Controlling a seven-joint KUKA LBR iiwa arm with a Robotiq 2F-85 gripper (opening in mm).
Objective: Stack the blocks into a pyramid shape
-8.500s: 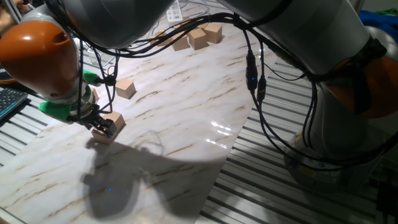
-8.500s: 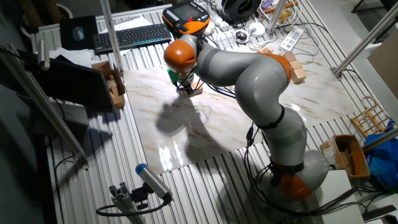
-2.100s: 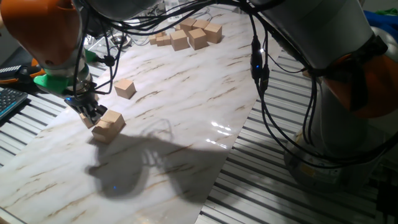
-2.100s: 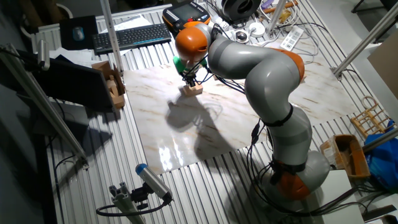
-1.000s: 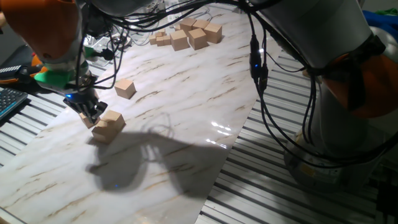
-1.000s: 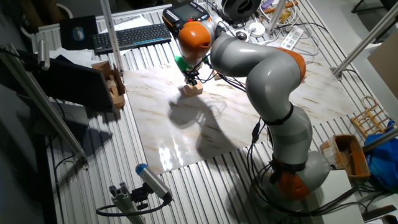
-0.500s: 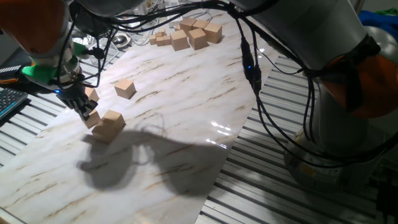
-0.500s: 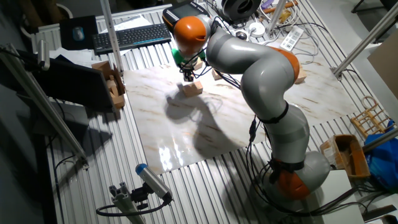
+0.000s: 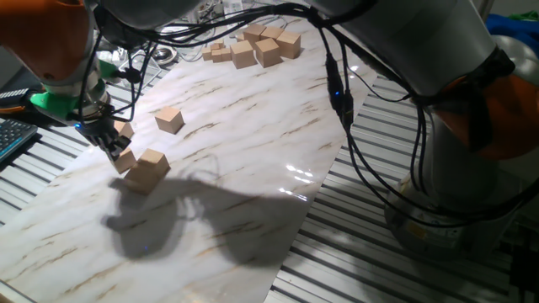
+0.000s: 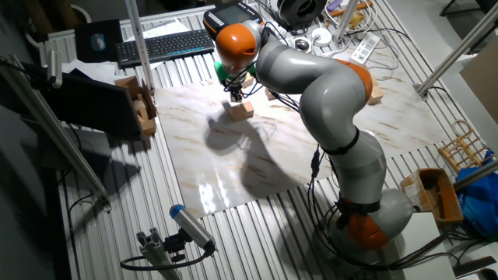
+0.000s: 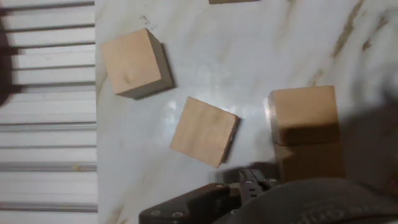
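Two tan blocks sit side by side as a touching pair (image 9: 150,165) near the left end of the marble board; the same pair (image 10: 241,110) also shows in the other fixed view and, at the right, in the hand view (image 11: 303,115). Two loose blocks lie just left of it, one close (image 9: 126,160) (image 11: 204,130) and one farther out (image 9: 124,129) (image 11: 134,62). My gripper (image 9: 112,145) (image 10: 236,95) hovers over these two, left of the pair, shut and holding nothing. A single block (image 9: 169,119) lies behind the pair.
Several more tan blocks (image 9: 257,46) are bunched at the far end of the board beside cables and a power strip. A keyboard (image 10: 163,45) lies beyond the board's left edge. Ribbed metal table (image 9: 354,252) surrounds the board.
Over the last second my gripper has drifted left and slightly up, away from the touching pair. No block has moved.
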